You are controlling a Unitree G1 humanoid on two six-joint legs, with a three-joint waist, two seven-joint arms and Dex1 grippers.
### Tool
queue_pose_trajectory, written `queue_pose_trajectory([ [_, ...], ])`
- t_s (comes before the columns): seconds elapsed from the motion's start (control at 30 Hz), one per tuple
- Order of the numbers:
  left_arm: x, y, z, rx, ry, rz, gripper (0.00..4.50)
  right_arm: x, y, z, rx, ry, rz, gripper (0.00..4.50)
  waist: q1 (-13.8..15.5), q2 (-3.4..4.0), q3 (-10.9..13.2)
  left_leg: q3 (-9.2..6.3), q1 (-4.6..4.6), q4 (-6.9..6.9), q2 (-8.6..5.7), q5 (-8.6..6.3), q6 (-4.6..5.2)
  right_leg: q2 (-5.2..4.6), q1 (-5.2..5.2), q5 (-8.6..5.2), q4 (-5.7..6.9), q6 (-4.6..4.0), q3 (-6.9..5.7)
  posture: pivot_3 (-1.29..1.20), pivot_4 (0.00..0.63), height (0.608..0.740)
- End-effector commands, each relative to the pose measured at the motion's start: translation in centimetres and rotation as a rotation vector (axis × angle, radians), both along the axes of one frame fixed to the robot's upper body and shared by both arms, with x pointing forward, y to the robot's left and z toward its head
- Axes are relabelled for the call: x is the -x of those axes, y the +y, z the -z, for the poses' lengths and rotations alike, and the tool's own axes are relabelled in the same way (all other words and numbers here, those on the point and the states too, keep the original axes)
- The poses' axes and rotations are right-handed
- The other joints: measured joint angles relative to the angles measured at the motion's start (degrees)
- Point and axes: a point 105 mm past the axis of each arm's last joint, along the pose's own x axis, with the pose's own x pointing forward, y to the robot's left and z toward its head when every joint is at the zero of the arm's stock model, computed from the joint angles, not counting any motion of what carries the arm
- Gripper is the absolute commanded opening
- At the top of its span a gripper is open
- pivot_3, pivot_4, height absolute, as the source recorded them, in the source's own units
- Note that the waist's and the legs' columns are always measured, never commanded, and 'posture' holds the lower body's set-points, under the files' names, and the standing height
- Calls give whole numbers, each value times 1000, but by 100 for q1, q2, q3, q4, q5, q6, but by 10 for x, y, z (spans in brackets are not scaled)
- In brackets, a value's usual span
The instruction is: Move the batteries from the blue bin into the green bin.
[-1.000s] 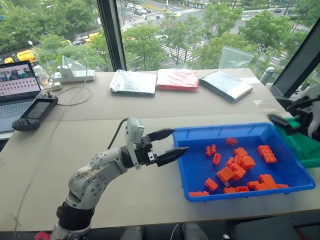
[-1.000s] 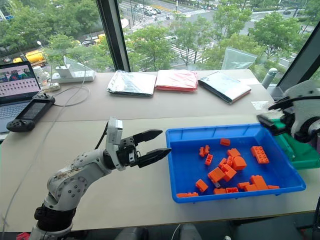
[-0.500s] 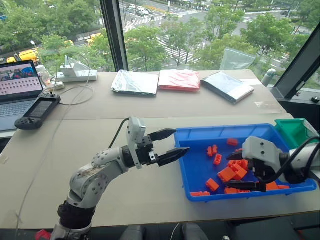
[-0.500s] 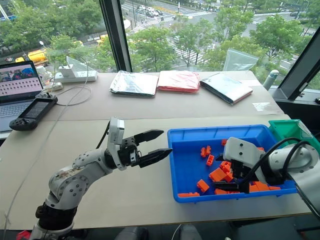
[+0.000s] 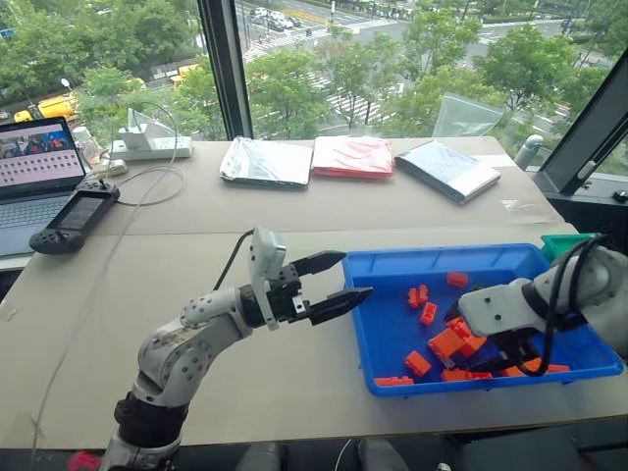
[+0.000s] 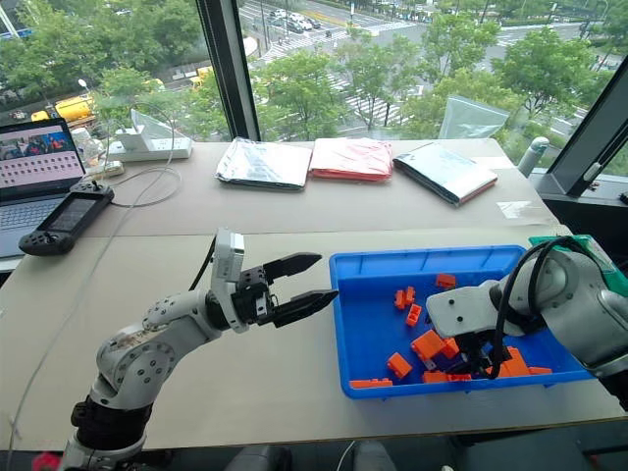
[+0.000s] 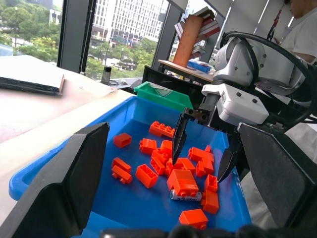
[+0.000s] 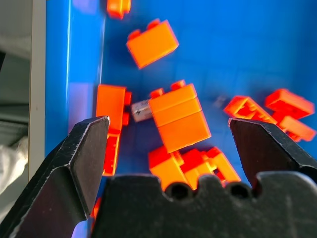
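Note:
The blue bin (image 5: 442, 259) sits on the table's right side, holding several orange bricks (image 5: 454, 340). A silver-grey battery (image 7: 185, 196) lies among them, half tucked under an orange brick; the right wrist view shows its end (image 8: 140, 110) beside a stacked brick. My right gripper (image 7: 197, 171) hangs open just above the brick pile, fingers pointing down, holding nothing. My left gripper (image 5: 355, 276) hovers open and empty off the blue bin's left wall. The green bin (image 5: 563, 243) stands behind the blue bin's far right corner, partly hidden by my right arm.
Two silver pouches (image 5: 263, 162) (image 5: 446, 169) and a red one (image 5: 351, 155) lie at the back of the table. A laptop (image 5: 34, 172), a black controller (image 5: 74, 216) and a power strip (image 5: 147, 147) are at the far left. A person (image 7: 303, 25) is beyond the table.
My right gripper swung from over the green bin down into the blue bin and turned to point at the bricks. The left arm stayed still.

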Motion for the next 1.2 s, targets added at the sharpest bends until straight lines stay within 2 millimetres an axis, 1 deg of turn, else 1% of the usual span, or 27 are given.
queue_pose_trajectory([
  [0.03, 5, -1, -12, 18, -57, 7, 4500, -4, -1, -3, 20, -21, -17, 3958, -6, 0, 0, 1, 0, 0, 0, 0, 0, -1, 0, 0, 0, 0, 0, 0, 150, 740],
  [0.07, 5, -1, -12, 18, -57, 7, 4500, -5, -1, -3, 21, -22, -18, 3813, -9, 0, 0, 0, 0, 0, 0, 0, 0, 0, 0, 0, 0, 0, 0, 0, 150, 740],
  [0.17, 5, -2, -13, 17, -59, 7, 4500, -6, 1, -4, 18, -31, -20, 2689, -14, 0, 0, 0, 1, -1, 0, 0, 0, 2, -1, 0, 2, 0, 0, 0, 150, 740],
  [0.2, 5, -2, -13, 16, -59, 7, 4500, -7, 1, -4, 17, -33, -19, 2427, -15, 0, 0, 1, 0, -1, 0, 0, 0, 1, -1, 0, 1, 0, 0, 0, 150, 740],
  [0.27, 4, -2, -14, 17, -61, 8, 4500, -7, 1, -4, 17, -36, -16, 1671, -15, 0, 0, 1, 1, -1, -1, 0, 0, 1, -1, 0, 1, 0, 0, 0, 150, 740],
  [0.3, 4, -2, -14, 17, -61, 8, 4500, -8, 1, -4, 17, -40, -14, 1417, -12, 0, 0, 1, 1, -1, -1, 0, 0, 1, -1, 0, 1, 0, 0, 0, 150, 740],
  [0.43, 4, -2, -14, 15, -62, 8, 4500, -11, 1, -7, 5, -66, 2, 1399, -10, 0, 0, 1, 0, 0, -2, 0, 0, 0, -1, 0, 1, 0, 0, 0, 150, 740],
  [0.47, 4, -2, -14, 15, -61, 9, 4500, -12, -1, -12, -3, -82, 17, 1399, -11, 0, 0, 0, 0, 0, -2, 0, 0, -1, -1, 0, 1, 0, 0, 0, 150, 740],
  [0.57, 4, -2, -15, 14, -61, 7, 4500, -13, -2, -48, -115, -163, 92, 1399, -12, 2, 1, 0, -1, -1, -2, 0, 0, 0, -3, 0, 3, 0, 1, 0, 150, 740],
  [0.63, 4, -1, -13, 12, -59, 4, 4500, -14, -1, -64, -186, -215, 136, 1399, -7, 3, 1, 0, -2, -1, -1, 0, 0, -1, -4, 0, 3, 0, 2, 0, 150, 740],
  [0.73, 5, 1, -11, 11, -54, 0, 4500, -23, -6, -92, -306, -348, 259, 1399, -5, 3, 1, -2, -1, -1, 1, -1, 0, -1, -3, 0, 2, 0, 1, 0, 150, 740],
  [0.77, 5, 1, -11, 11, -54, 0, 4500, -25, -7, -97, -328, -374, 290, 1399, -4, 2, 1, -1, -1, -2, 1, -1, 0, -1, -2, 0, 3, -1, 1, 0, 150, 740],
  [0.83, 6, 1, -11, 12, -52, -1, 4500, -39, -25, -106, -354, -486, 444, 1399, -3, 2, 1, -1, -1, -1, 1, -1, 0, 0, -2, 0, 3, -1, 1, 0, 150, 740],
  [0.87, 6, 1, -11, 12, -51, -1, 4500, -46, -41, -107, -361, -538, 554, 1399, -3, 2, 1, -1, -1, -1, 1, -1, 0, 0, -2, 0, 3, -1, 1, 0, 150, 740],
  [0.9, 6, 1, -11, 12, -50, -2, 4500, -50, -52, -108, -362, -571, 629, 1399, 2, 2, 1, 1, -1, -1, 0, -1, 0, -1, -2, 0, 3, -1, 1, 0, 150, 740],
  [0.93, 7, 1, -10, 12, -49, -1, 4500, -50, -61, -104, -356, -578, 684, 1399, 13, 2, 1, 2, -2, -1, -2, -1, -1, -3, -2, 0, 4, -1, 2, 0, 150, 740],
  [0.97, 7, 1, -10, 11, -47, 0, 4500, -49, -74, -99, -344, -592, 762, 1399, 25, 2, 1, 2, -3, -1, -4, 0, -1, -4, -3, 0, 3, -1, 2, 0, 150, 740],
  [1.0, 7, 1, -9, 11, -45, 1, 4500, -48, -82, -94, -353, -595, 831, 2398, 46, 2, 1, 2, -3, -1, -5, 0, -1, -4, -3, 0, 3, -1, 1, 0, 150, 740],
  [1.07, 7, 2, -8, 10, -42, 3, 4500, -45, -93, -88, -350, -607, 904, 3009, 59, 3, 1, 4, -8, -3, -6, -1, 0, -4, -7, 0, 1, -1, 0, 0, 150, 740],
  [1.1, 7, 2, -8, 9, -42, 4, 4500, -43, -94, -86, -343, -607, 918, 3303, 62, 3, 1, 4, -11, -3, -6, -1, 0, -5, -9, 0, 2, -1, 0, 0, 150, 740],
  [1.17, 7, 3, -8, 8, -40, 5, 4500, -41, -92, -84, -342, -606, 913, 4042, 59, 4, 0, 8, -14, -3, -8, -1, 0, -6, -16, 0, 5, 0, 7, 0, 150, 740],
  [1.2, 7, 3, -7, 7, -40, 7, 4500, -40, -86, -86, -373, -600, 909, 4396, 42, 5, 0, 8, -13, -2, -8, -1, 0, -4, -17, 0, 8, 0, 7, 0, 150, 740],
])
